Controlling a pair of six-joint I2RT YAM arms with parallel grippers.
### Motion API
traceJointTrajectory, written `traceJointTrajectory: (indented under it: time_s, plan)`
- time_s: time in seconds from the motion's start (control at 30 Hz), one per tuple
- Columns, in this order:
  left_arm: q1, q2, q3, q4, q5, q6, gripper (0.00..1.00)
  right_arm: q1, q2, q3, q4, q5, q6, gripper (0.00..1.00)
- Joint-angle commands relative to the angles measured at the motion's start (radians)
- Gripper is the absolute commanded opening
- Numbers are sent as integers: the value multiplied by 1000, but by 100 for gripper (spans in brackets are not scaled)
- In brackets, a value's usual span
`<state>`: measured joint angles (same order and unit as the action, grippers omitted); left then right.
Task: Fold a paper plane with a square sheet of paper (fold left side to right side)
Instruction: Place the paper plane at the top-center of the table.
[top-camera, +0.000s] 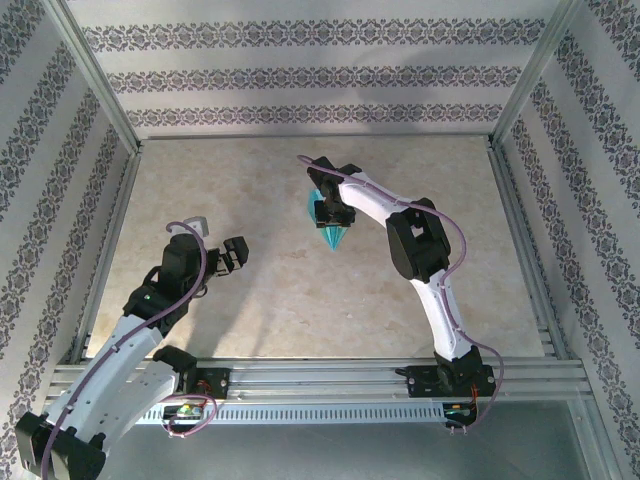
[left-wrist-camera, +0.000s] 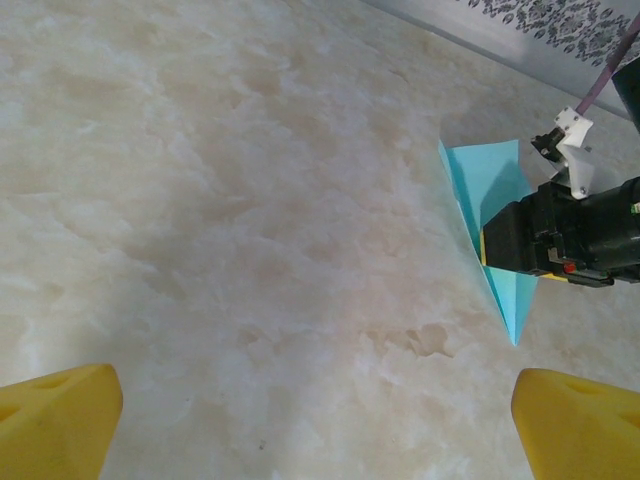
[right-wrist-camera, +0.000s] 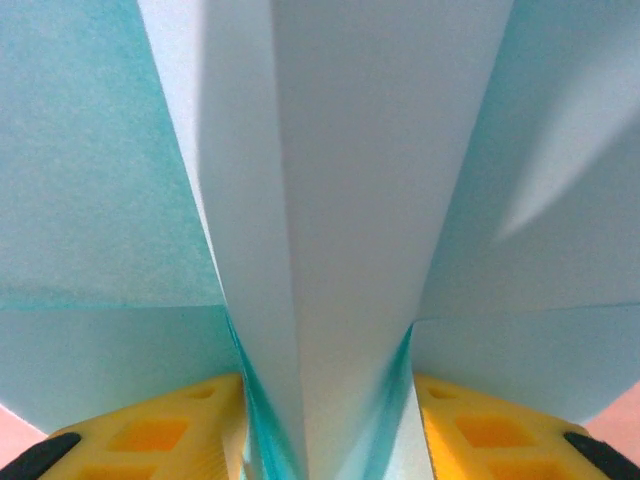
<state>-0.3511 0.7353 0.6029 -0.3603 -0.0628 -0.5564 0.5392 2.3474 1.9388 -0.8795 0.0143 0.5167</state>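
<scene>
Desk: What dominates the shot?
Photographer: A pale marbled table (top-camera: 300, 300), boxed in by patterned panels (top-camera: 300, 75). The right arm (top-camera: 425, 250) bends out over its middle, while the left arm (top-camera: 130, 340) sits folded nearer the rail (top-camera: 320, 372).
Desk: And the paper?
Photographer: The paper plane (top-camera: 331, 235), cyan, lies on the table directly under the right pincer (top-camera: 333, 212). Its pointed nose reaches out past the pincer towards the arm bases, and its wide tail spreads on the pincer's far side.
Desk: Is it pinched?
Photographer: The raised middle fold stands between the yellow fingers (right-wrist-camera: 150, 435), with paper against both. Whether they squeeze it or merely flank it, I cannot tell.
Desk: The other pincer?
Photographer: The left pincer (top-camera: 232, 255) is spread wide above the table. The plane lies ahead of it and to its right, well apart
</scene>
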Motion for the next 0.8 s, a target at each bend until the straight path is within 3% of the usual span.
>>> traceJointTrajectory:
  time_s: [0.0,0.43,0.77]
  plan:
    - [18,10,35,-25,-9,27,100,6,-58,-14,-24,22,6,44]
    - [25,13,51,-25,4,21,100,36,-169,-59,-47,56,-10,53]
    - [135,112,126,-8,22,94,100,45,-684,-416,31,227,-103,71]
